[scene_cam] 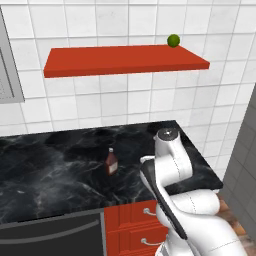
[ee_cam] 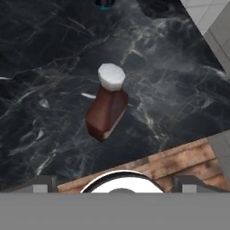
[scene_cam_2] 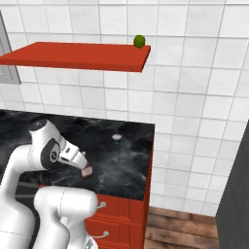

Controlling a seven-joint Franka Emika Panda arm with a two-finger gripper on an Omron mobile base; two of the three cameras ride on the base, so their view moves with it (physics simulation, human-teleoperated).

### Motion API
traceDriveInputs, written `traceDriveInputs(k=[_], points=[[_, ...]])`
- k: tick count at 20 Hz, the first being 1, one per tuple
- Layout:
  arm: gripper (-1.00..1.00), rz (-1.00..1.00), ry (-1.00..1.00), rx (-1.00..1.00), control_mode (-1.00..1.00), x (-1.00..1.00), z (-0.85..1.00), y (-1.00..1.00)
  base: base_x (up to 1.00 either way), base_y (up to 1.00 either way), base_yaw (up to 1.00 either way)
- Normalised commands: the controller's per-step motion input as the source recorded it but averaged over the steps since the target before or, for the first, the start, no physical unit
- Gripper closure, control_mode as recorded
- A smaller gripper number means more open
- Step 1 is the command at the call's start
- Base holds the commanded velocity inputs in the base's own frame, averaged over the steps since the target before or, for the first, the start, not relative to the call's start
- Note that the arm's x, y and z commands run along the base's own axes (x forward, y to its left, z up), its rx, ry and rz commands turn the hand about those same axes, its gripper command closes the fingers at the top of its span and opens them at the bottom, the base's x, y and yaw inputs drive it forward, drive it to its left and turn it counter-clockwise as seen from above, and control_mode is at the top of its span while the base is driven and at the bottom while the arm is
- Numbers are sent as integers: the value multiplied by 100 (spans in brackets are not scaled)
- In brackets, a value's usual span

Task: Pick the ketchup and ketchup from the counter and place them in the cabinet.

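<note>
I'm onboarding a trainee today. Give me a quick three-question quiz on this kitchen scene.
1. True or false: the ketchup bottle stands on the red shelf.
2. What sits on the shelf? A) green ball B) mug C) plate
3. Fill in: in the hand view, the gripper is ____ above a bottle on the black counter.

Key: 1 false; 2 A; 3 open.

White tiled wall (scene_cam: 125, 100); red drawers (scene_cam_2: 121, 219) with silver handles; wooden plank floor (scene_cam_2: 185, 228); dark grey panel (scene_cam_2: 236, 194) at right; grey frame (scene_cam: 7, 70) at left.
</note>
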Motion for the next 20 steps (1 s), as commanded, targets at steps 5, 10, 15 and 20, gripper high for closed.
traceDriveInputs(k=[5,10,15,20], points=[[-100,-6,0,0,-100,31,-12,0,0,0,0],[-100,-5,0,0,-100,30,-11,0,0,0,0],[-100,-5,0,0,-100,28,-10,0,0,0,0],[-100,-4,0,-1,-100,9,-7,0,0,0,0]])
